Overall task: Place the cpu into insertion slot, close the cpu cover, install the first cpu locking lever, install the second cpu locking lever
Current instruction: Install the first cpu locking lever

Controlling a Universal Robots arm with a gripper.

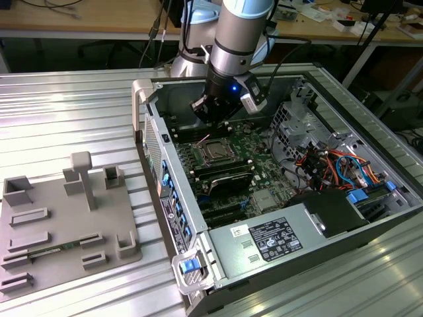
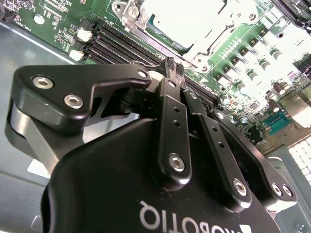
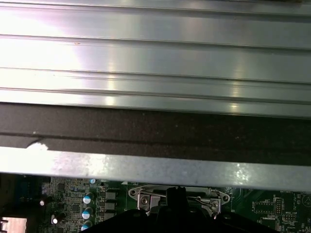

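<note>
Hangs low over the board with tool (image 2: 174, 68) pinched shut, nothing visibly gripped. Shows cpu (image 2: 187, 17) seated in slot (image 2: 130, 12) under cover (image 2: 201, 46), just beyond the tips, not touching.

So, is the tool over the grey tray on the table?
No: in the exterior view the tool hangs inside the open computer case, above the green board, well apart from the grey tray.

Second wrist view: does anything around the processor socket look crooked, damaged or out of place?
Nothing stands out. The dull silver square cpu lies flat inside the metal-rimmed insertion slot, and the green circuit board around it looks intact.
</note>
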